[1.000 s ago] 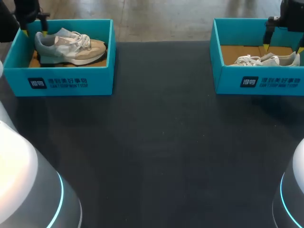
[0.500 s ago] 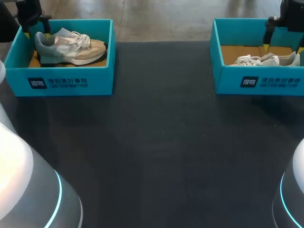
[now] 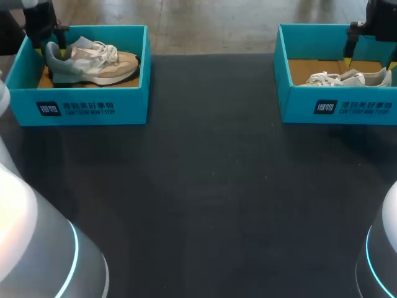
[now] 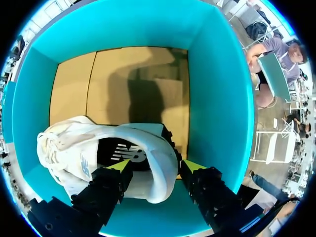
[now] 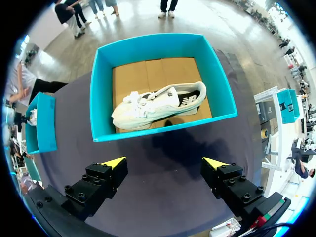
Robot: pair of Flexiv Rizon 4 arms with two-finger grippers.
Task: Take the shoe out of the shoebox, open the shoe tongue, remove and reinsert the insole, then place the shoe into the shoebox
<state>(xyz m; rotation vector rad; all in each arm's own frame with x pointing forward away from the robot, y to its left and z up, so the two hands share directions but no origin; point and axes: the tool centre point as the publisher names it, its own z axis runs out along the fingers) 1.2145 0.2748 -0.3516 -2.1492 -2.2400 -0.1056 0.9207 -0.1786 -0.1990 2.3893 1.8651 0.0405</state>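
Observation:
A grey and beige shoe (image 3: pixel 93 61) sits upright in the teal shoebox (image 3: pixel 80 105) at the table's far left. My left gripper (image 3: pixel 53 45) is down at the shoe's heel. In the left wrist view the pale shoe (image 4: pixel 74 148) has its heel between the fingers of the left gripper (image 4: pixel 155 165): one yellow tip is in the shoe's opening, the other outside the heel. The jaws stand open, with no firm pinch visible. My right gripper (image 3: pixel 370 61) hangs open above the second teal box (image 3: pixel 335 105), which holds a white shoe (image 3: pixel 344 79).
In the right wrist view the right gripper (image 5: pixel 168 165) hangs over the dark table (image 5: pixel 168 148), with the box (image 5: pixel 98 98) and white shoe (image 5: pixel 158 106) ahead. The black tabletop (image 3: pixel 211 186) stretches between the two boxes. Both boxes have tall walls and cardboard floors.
My left gripper has moved a little right and down onto the shoe's heel, and its fingers have narrowed. The right arm and both shoes have stayed still.

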